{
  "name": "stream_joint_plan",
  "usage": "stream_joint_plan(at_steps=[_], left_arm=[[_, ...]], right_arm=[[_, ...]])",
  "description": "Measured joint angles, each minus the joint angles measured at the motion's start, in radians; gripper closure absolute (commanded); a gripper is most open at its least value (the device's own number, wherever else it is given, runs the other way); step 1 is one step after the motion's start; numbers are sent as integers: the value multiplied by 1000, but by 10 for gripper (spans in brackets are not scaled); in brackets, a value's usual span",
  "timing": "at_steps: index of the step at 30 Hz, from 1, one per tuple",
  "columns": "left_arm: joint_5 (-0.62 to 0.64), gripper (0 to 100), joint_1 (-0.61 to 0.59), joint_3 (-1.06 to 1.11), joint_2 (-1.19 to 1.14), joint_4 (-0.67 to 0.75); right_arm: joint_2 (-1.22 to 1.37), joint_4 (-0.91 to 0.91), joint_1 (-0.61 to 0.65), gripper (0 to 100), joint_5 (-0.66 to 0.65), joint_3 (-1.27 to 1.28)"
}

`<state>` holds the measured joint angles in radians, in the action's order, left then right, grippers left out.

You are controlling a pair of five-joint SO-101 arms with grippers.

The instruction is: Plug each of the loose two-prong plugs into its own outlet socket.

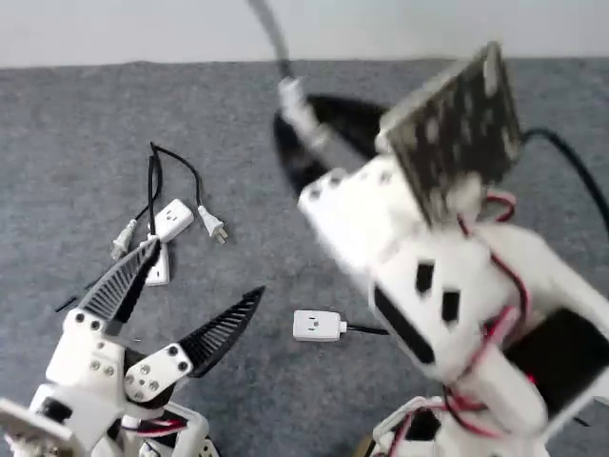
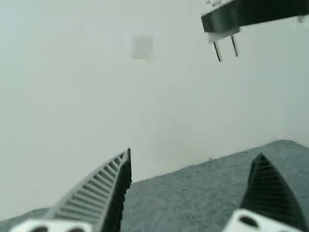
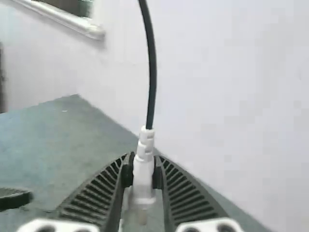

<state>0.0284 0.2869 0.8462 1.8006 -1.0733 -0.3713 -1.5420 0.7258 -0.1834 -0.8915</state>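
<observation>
High view puts my left fingers [image 1: 119,281] low at the left, spread wide with nothing between them, above the grey desk [image 1: 76,143]. Furthest left, just beyond them, a pale loose plug [image 1: 122,238] lies on its thin cord. Beside it is a white socket block [image 1: 159,269], half hidden by one finger, then a second socket block [image 1: 173,219], then a second loose plug [image 1: 215,228] on a black cord. Near the middle a third socket block [image 1: 319,326] lies alone, its cord running off to the right. On the right my other arm is up off the desk. The right wrist view shows my right fingers [image 3: 96,193] clamped on the body of a white plug [image 3: 143,169], its dark cord rising straight out of it. In the left wrist view two thin prongs [image 2: 217,50] jut from under a dark bar, and I take these to be that plug's. I judge these plugs to be light, hard and fairly smooth, so a pinch on the flat sides of the body, behind the prongs, should keep one from twisting. I would not hold by the cord, which looks springy and would likely tug the plug off line. The prongs look thin enough to bend if they meet the slots crooked. The socket blocks seem light too, and would probably slide under a push unless my free fingers brace one.
</observation>
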Motion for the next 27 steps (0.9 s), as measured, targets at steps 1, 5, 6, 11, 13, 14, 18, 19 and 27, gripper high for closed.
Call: stream_joint_plan(at_steps=[1, 5, 6, 11, 13, 14, 18, 19, 27], left_arm=[[-5, 628, 15, 0, 0, 0], [-54, 628, 77, 0, 0, 55], [-68, 628, 87, 0, 0, 78], [-129, 628, 95, 64, 0, 256], [-155, 628, 95, 107, 0, 319], [-166, 628, 95, 124, 0, 342], [-186, 628, 49, 189, 0, 439], [-186, 628, 23, 209, 0, 471], [-172, 628, -89, 261, -2, 589]], right_arm=[[0, 0, 40, 991, -8, 0], [6, -18, 146, 991, -60, 28], [14, -21, 166, 991, -80, 41], [41, -23, 235, 991, -146, 83], [40, -23, 258, 991, -157, 83], [40, -25, 269, 991, -164, 83], [40, -52, 276, 991, -190, 83], [40, -58, 276, 991, -193, 83], [40, -112, 299, 991, -195, 83]])
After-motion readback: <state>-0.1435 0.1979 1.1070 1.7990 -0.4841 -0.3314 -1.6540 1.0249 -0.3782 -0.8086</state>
